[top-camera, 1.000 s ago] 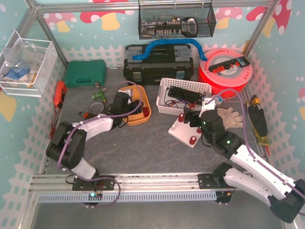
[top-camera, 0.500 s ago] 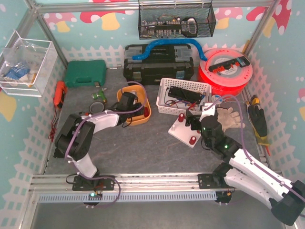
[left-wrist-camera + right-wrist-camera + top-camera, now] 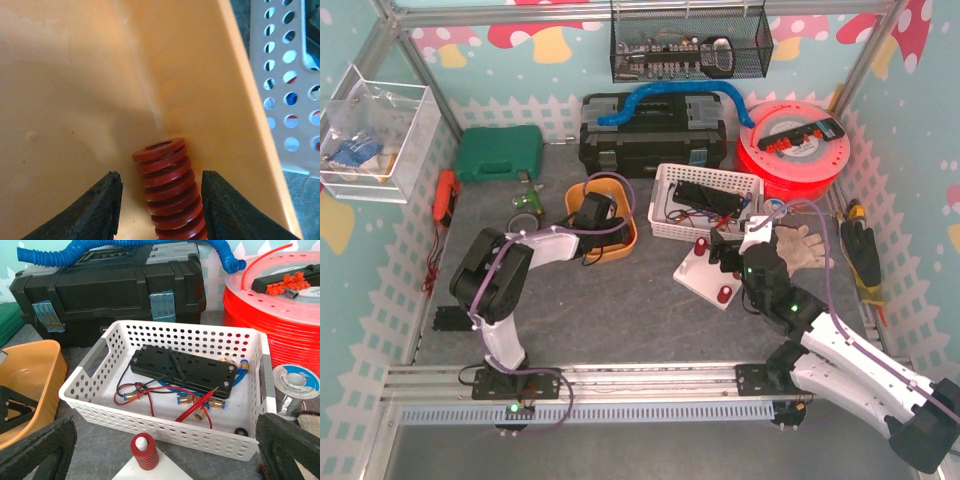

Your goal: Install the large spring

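A large red spring (image 3: 170,190) lies in a corner of the orange bin (image 3: 75,100). My left gripper (image 3: 160,176) is open, with a finger on each side of the spring; I see a gap on the left side. From above, the left gripper (image 3: 595,212) is inside the orange bin (image 3: 623,240). My right gripper (image 3: 725,250) is open and empty over the white plate (image 3: 700,278). In the right wrist view a smaller red spring (image 3: 144,451) stands on a white peg on the plate (image 3: 150,474), between my right gripper's (image 3: 165,422) fingers.
A white perforated basket (image 3: 665,225) with a black block and wires stands behind the plate. A black toolbox (image 3: 650,135), a red reel (image 3: 795,150) and a green case (image 3: 498,153) line the back. A glove (image 3: 800,245) lies to the right.
My left gripper has moved right and further into the orange bin, coming to the spring. My right gripper shifted slightly down over the plate, then held still.
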Action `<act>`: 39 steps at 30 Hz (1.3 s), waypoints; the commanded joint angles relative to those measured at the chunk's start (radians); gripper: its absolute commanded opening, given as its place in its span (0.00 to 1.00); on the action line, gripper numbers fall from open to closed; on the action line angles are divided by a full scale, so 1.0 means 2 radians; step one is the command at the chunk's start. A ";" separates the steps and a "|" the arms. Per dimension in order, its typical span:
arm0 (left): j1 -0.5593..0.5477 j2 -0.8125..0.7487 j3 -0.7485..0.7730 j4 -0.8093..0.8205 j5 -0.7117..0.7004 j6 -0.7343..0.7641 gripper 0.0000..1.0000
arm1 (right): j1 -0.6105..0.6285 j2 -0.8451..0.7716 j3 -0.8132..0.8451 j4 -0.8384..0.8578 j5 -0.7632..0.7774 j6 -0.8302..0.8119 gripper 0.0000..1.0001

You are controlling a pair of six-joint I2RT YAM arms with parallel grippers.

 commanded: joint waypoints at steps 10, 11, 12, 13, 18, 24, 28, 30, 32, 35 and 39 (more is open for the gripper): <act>0.000 0.034 0.009 -0.006 -0.028 0.009 0.44 | 0.003 -0.010 -0.008 0.011 0.006 -0.004 0.96; 0.001 0.034 0.009 -0.007 -0.033 0.009 0.43 | 0.003 -0.010 -0.008 0.011 0.007 -0.004 0.96; 0.001 0.033 0.008 -0.010 -0.040 0.009 0.42 | 0.003 -0.011 -0.008 0.011 0.007 -0.005 0.96; 0.001 0.032 0.008 -0.011 -0.045 0.009 0.40 | 0.004 -0.011 -0.008 0.011 0.007 -0.004 0.96; 0.002 0.026 0.007 -0.014 -0.061 0.014 0.37 | 0.003 -0.012 -0.009 0.012 0.011 -0.003 0.96; 0.005 0.045 0.014 -0.013 -0.062 0.014 0.42 | 0.003 -0.014 -0.009 0.011 0.015 -0.004 0.96; 0.005 0.058 0.019 -0.013 -0.058 0.013 0.43 | 0.003 -0.020 -0.012 0.012 0.018 -0.004 0.95; 0.005 0.059 0.020 -0.013 -0.059 0.014 0.42 | 0.003 -0.021 -0.012 0.013 0.017 -0.005 0.95; 0.005 0.057 0.021 -0.013 -0.059 0.016 0.39 | 0.003 -0.024 -0.012 0.013 0.017 -0.006 0.95; 0.005 0.049 0.022 -0.013 -0.058 0.022 0.34 | 0.003 -0.025 -0.012 0.013 0.017 -0.006 0.95; 0.005 0.030 0.027 -0.013 -0.060 0.031 0.25 | 0.004 -0.026 -0.014 0.014 0.018 -0.007 0.95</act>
